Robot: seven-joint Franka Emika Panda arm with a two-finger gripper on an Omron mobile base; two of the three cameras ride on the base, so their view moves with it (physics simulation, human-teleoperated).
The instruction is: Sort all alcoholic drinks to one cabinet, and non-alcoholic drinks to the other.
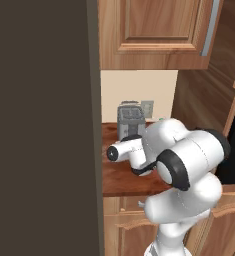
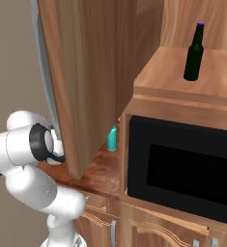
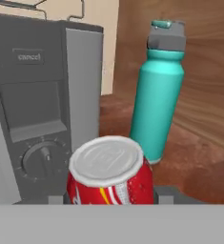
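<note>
Gripper (image 3: 111, 199) looks clamped round the red soda can (image 3: 110, 176), low on the counter (image 3: 189, 162), toaster (image 3: 37, 109) just left, teal bottle (image 3: 158, 95) close behind to the right. Could clip either neighbour lifting out, or slip with such a low hold.

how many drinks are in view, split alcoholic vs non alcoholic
alcoholic: 1, the dark-green bottle on top of the microwave
non-alcoholic: 2, the red soda can and the teal bottle, both beside the toaster
total: 3
</note>
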